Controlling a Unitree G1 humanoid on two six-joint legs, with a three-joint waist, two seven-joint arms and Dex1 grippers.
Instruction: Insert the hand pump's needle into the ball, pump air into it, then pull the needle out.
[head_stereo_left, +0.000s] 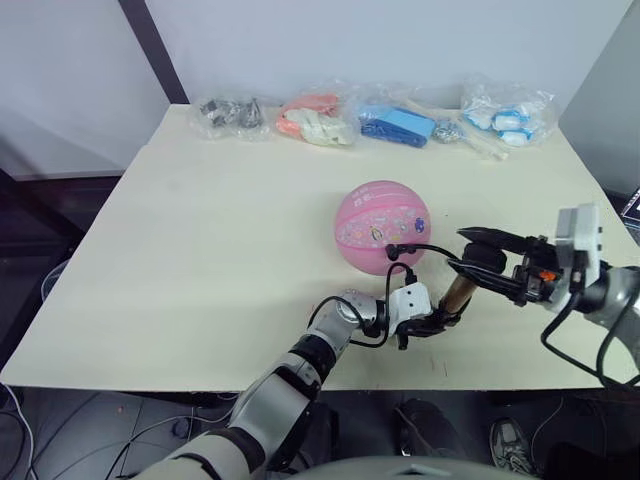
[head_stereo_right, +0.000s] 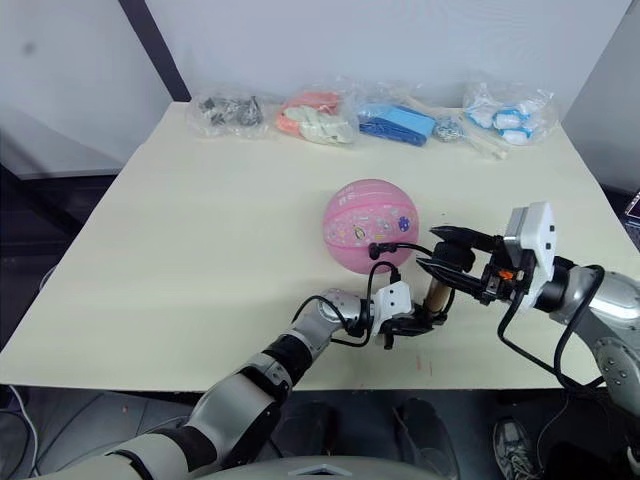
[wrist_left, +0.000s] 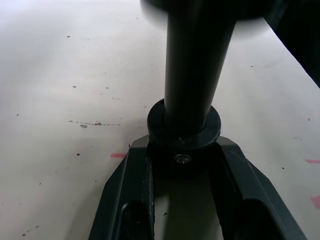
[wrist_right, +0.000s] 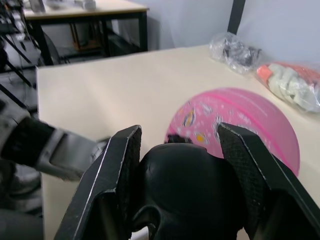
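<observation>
On the pale worktop (head_stereo_left: 200, 260) the left gripper (head_stereo_left: 432, 322) reaches in low from the near edge, its jaws pinching the lower end of the hand pump (head_stereo_left: 458, 292); the left wrist view shows the dark cylinder and its black end cap wedged between the two fingers (wrist_left: 125, 200). The pump stands tilted just beside the ball (head_stereo_left: 382, 226), on its near right side, and the thin black hose (head_stereo_left: 425, 247) loops from the pump up to the ball's front, where the small black fitting of the needle (head_stereo_left: 393, 251) sits against the pink surface; whether the pin is inside cannot be told. To the right, the right gripper (head_stereo_left: 480, 262) has its jaws clamped on the pump's black T-handle (wrist_right: 190, 195). Along the worktop's far edge lie several plastic bags (head_stereo_left: 320, 118), well apart from the ball.
</observation>
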